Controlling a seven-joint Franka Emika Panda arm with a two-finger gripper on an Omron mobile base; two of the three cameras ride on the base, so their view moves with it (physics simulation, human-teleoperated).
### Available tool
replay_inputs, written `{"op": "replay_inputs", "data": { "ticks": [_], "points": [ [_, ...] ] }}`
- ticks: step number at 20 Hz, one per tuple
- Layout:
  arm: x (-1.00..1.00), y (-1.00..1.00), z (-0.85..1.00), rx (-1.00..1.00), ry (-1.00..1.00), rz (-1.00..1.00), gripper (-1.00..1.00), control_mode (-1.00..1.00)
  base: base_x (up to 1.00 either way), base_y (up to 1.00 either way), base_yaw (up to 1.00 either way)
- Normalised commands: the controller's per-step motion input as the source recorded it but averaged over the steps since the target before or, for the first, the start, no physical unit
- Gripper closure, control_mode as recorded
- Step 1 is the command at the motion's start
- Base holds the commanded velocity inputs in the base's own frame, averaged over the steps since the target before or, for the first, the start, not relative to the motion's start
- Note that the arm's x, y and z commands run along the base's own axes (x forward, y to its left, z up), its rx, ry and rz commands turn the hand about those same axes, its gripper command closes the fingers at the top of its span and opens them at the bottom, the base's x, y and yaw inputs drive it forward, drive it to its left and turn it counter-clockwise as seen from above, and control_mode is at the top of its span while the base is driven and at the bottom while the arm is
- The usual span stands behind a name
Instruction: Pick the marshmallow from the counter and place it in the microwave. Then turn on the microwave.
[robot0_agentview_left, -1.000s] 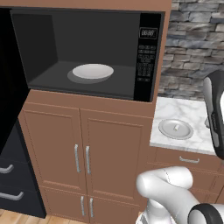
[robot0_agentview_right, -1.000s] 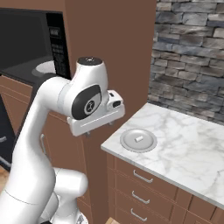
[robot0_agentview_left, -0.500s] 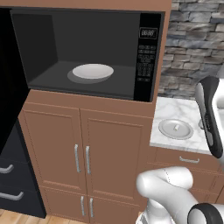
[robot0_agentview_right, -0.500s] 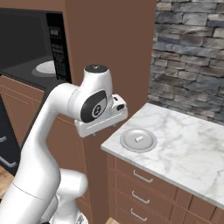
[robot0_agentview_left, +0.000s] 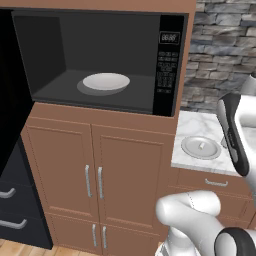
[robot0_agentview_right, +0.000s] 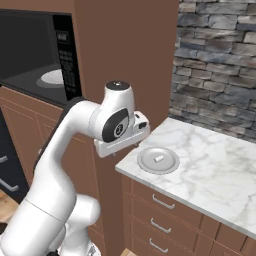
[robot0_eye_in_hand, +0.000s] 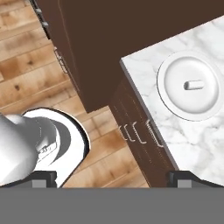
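Observation:
The marshmallow (robot0_eye_in_hand: 193, 85) is a tiny white block lying in the middle of a round grey-white dish (robot0_eye_in_hand: 175, 101) on the marble counter (robot0_eye_in_hand: 205, 144), near its left edge. My gripper (robot0_eye_in_hand: 113, 177) is open, its tips spread wide with nothing between them, and it looks down past the counter's edge at the drawers and floor. In the right base view the hand (robot0_agentview_right: 122, 141) hovers left of the dish (robot0_agentview_right: 149, 163) and marshmallow (robot0_agentview_right: 159, 159), apart from both. The microwave (robot0_agentview_left: 170, 65) shows its dark cavity with a white plate (robot0_agentview_left: 106, 81) inside.
Brown cabinet doors (robot0_agentview_left: 95, 180) sit under the microwave, and drawers (robot0_agentview_right: 165, 225) under the counter. A stone-brick wall (robot0_agentview_right: 220, 65) backs the counter. The tall wood cabinet side (robot0_agentview_right: 125, 55) stands between microwave and counter. Black fridge drawers (robot0_agentview_left: 12, 210) are at lower left.
The arm has swung toward the counter, bringing the hand closer to the dish with the marshmallow. The base and the objects have not moved.

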Motion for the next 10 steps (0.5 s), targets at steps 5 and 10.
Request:
{"op": "replay_inputs", "data": {
  "ticks": [5, 10],
  "points": [
    [0.32, -0.18, -0.21, 0.0, 0.0, 0.0, -1.0, -1.0, 0.0, 0.0, 0.0],
    [0.28, -0.16, -0.21, 0.0, 0.0, 0.0, -1.0, -1.0, 0.0, 0.0, 0.0]
  ]
}}
